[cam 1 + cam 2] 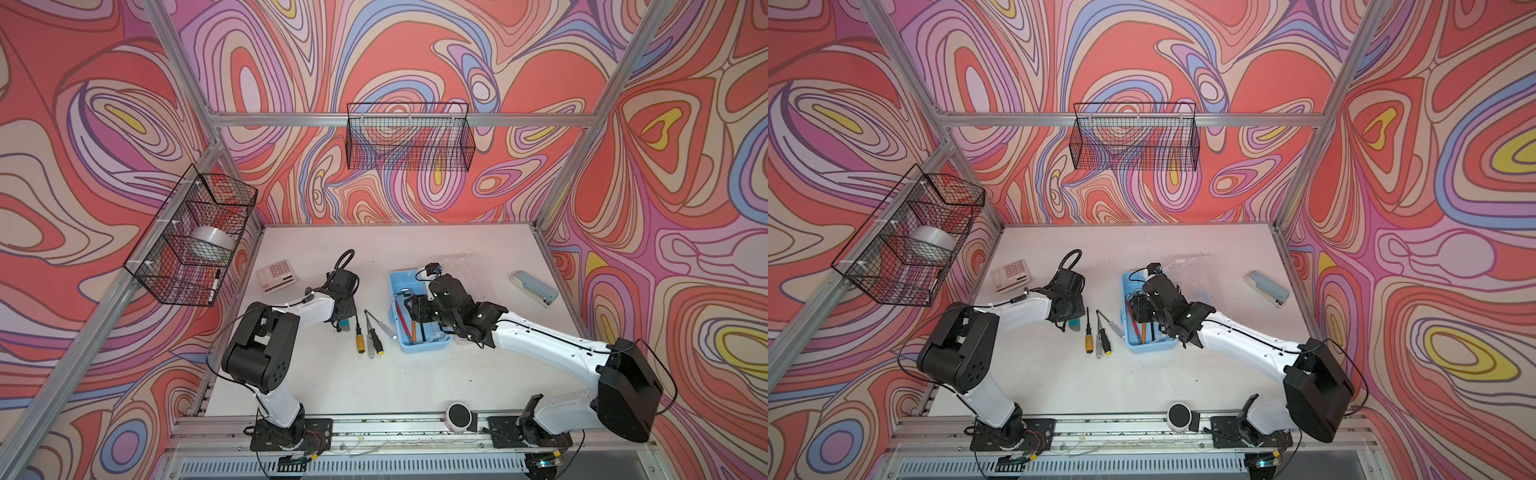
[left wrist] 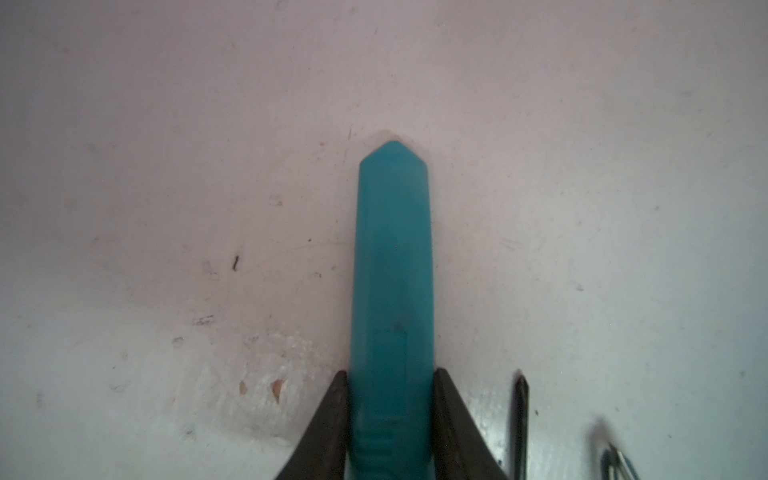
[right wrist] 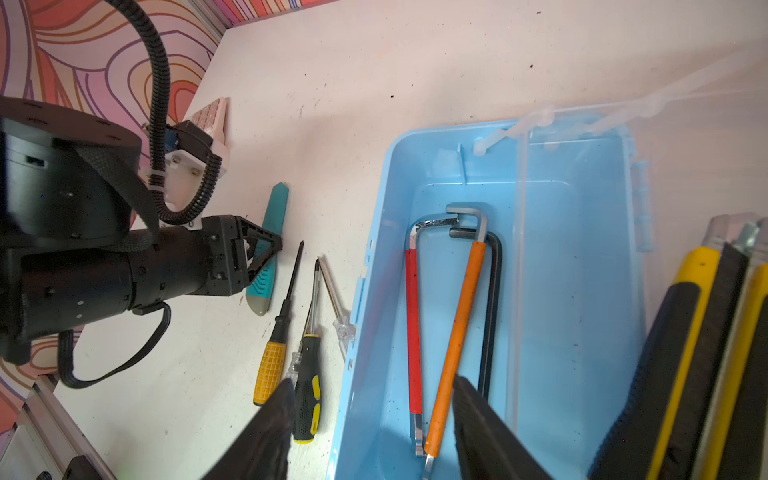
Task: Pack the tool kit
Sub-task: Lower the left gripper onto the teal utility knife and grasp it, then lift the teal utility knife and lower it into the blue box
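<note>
The open case (image 1: 428, 344) sits mid-desk (image 1: 374, 382) with hex keys (image 3: 413, 332) inside. The right claw (image 3: 372, 380) hangs open over its left wall. Just left lie screwdrivers (image 1: 360, 332). Beside them the left claw (image 2: 390, 374) is closed on the teal cutter (image 2: 390, 270), flat on the desk.

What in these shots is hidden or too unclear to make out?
The teal cutter: in both top views, mostly hidden under the left arm.
The yellow-black cutter: right wrist view, blurred and cut off by the edge; in top views the right arm covers it.
The calculator: keys too small in top views.
</note>
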`<state>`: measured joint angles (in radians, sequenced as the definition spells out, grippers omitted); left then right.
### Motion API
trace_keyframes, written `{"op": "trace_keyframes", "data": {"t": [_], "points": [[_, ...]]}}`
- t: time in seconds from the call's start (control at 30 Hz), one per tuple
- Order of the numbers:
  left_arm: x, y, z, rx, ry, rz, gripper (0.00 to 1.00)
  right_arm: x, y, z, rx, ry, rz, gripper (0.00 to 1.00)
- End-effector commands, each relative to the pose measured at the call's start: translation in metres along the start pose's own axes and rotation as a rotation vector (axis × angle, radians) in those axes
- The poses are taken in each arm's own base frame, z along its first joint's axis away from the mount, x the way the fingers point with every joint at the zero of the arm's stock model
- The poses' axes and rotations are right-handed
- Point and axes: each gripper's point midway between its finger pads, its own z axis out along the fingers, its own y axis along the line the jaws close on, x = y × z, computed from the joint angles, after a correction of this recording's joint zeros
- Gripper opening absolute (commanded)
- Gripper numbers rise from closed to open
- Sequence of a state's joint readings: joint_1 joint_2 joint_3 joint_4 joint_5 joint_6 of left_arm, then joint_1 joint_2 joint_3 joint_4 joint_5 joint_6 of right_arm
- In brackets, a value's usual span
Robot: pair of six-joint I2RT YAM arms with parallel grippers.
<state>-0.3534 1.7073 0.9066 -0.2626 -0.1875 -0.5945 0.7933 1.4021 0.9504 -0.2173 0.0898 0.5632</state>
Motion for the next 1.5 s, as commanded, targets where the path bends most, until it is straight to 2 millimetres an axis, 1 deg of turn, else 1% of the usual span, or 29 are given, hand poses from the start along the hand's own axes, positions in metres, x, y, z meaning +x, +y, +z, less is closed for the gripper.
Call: {"op": "trace_keyframes", "data": {"t": [0.0, 0.13, 0.23, 0.33, 0.43, 0.57, 0.73, 0.83, 0.93, 1.0, 1.07, 1.13, 1.17, 1.23, 1.37, 1.47], "points": [[0.011, 0.005, 0.007, -0.025, 0.055, 0.016, 0.28, -0.002, -0.001, 0.001, 0.013, -0.010, 0.002, 0.62], [0.014, 0.005, 0.007, -0.017, 0.060, 0.012, 0.26, -0.002, -0.001, 0.000, 0.014, -0.014, 0.003, 0.62], [0.013, 0.002, 0.003, 0.002, 0.056, 0.005, 0.25, -0.003, -0.002, 0.000, 0.015, -0.016, 0.004, 0.62], [0.010, 0.000, -0.005, 0.025, 0.047, -0.005, 0.25, -0.003, -0.002, -0.001, 0.015, -0.018, 0.006, 0.62], [0.007, -0.006, -0.017, 0.070, 0.042, -0.022, 0.25, -0.003, -0.002, -0.001, 0.015, -0.021, 0.010, 0.62], [0.002, -0.017, -0.042, 0.168, 0.025, -0.071, 0.24, -0.004, -0.002, -0.002, 0.013, -0.025, 0.014, 0.62], [-0.008, -0.028, -0.087, 0.309, -0.028, -0.139, 0.24, -0.007, 0.000, -0.005, 0.003, -0.038, 0.022, 0.62], [-0.013, -0.039, -0.115, 0.420, -0.061, -0.186, 0.23, -0.015, 0.000, -0.015, 0.005, -0.071, 0.025, 0.62], [-0.016, -0.054, -0.143, 0.488, -0.105, -0.185, 0.23, -0.028, -0.003, -0.030, 0.024, -0.124, 0.017, 0.62], [-0.016, -0.067, -0.158, 0.516, -0.131, -0.170, 0.23, -0.036, -0.008, -0.042, 0.050, -0.157, 0.016, 0.62], [-0.015, -0.087, -0.172, 0.558, -0.151, -0.143, 0.24, -0.043, -0.016, -0.054, 0.079, -0.191, 0.018, 0.62], [-0.010, -0.108, -0.181, 0.599, -0.141, -0.116, 0.24, -0.049, -0.024, -0.067, 0.101, -0.221, 0.025, 0.62], [-0.012, -0.123, -0.188, 0.636, -0.151, -0.105, 0.24, -0.051, -0.028, -0.073, 0.110, -0.234, 0.029, 0.62], [-0.009, -0.149, -0.194, 0.684, -0.144, -0.076, 0.24, -0.055, -0.038, -0.083, 0.131, -0.258, 0.036, 0.62], [0.003, -0.197, -0.198, 0.735, -0.112, 0.000, 0.23, -0.056, -0.054, -0.096, 0.165, -0.279, 0.052, 0.62], [0.011, -0.225, -0.193, 0.753, -0.091, 0.037, 0.24, -0.056, -0.061, -0.102, 0.179, -0.292, 0.063, 0.62]]}}
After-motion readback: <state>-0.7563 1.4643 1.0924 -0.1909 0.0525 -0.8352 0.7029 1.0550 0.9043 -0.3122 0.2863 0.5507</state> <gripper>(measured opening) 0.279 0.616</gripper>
